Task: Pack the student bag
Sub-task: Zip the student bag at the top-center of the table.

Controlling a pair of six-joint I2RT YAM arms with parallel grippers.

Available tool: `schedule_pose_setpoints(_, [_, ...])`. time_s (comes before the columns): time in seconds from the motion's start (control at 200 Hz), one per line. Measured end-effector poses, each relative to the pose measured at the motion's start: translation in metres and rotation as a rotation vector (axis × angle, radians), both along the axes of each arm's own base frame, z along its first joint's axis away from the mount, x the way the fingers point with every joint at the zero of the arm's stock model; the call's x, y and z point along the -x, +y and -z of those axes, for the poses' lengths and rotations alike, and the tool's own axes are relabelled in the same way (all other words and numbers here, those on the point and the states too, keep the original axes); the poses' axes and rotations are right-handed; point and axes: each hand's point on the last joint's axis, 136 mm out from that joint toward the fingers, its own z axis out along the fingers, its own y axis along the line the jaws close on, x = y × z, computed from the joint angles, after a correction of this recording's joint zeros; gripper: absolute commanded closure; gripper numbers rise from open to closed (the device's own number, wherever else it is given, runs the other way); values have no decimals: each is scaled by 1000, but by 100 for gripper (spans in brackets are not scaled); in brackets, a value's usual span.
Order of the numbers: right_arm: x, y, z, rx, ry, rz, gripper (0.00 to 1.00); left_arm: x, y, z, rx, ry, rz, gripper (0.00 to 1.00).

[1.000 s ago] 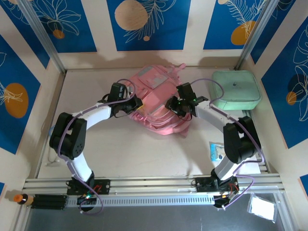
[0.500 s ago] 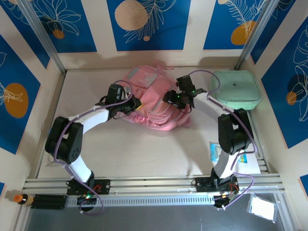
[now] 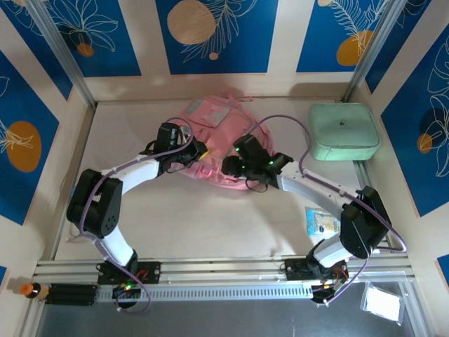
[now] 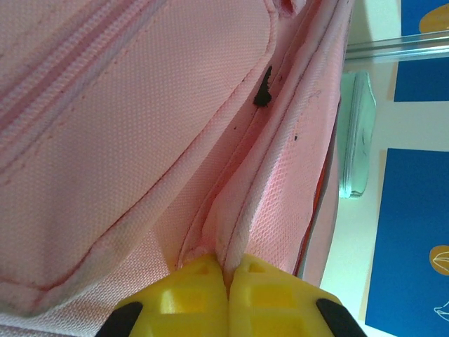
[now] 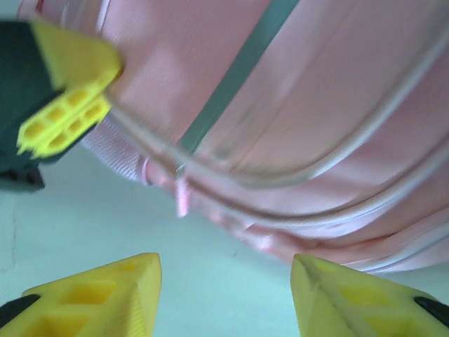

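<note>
Left end effector pinches a seam edge of the student bag, which lies toward 12 o'clock on the surface. Right end effector, fingers spread, hovers at the bag's 5 o'clock edge, with bare surface toward 6 o'clock.

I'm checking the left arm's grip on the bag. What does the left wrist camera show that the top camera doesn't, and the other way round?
Left wrist view: a close look at the left gripper, shut on a folded pink seam of the student bag, with what looks like a black zipper pull further along.
Top view: the whole layout, with the right gripper at the bag's near edge and a small packet on the table beside the right arm.
Both: the pink bag and the mint-green case.
</note>
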Motion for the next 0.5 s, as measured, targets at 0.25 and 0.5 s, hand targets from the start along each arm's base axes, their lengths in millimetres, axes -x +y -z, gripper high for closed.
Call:
schedule_pose_setpoints(0.25, [-8, 27, 20, 58, 7, 34, 64, 0, 0, -1, 5, 0, -2, 100])
schedule_pose_setpoints(0.5, [-23, 40, 20, 57, -9, 65, 69, 0, -1, -2, 8, -2, 1, 100])
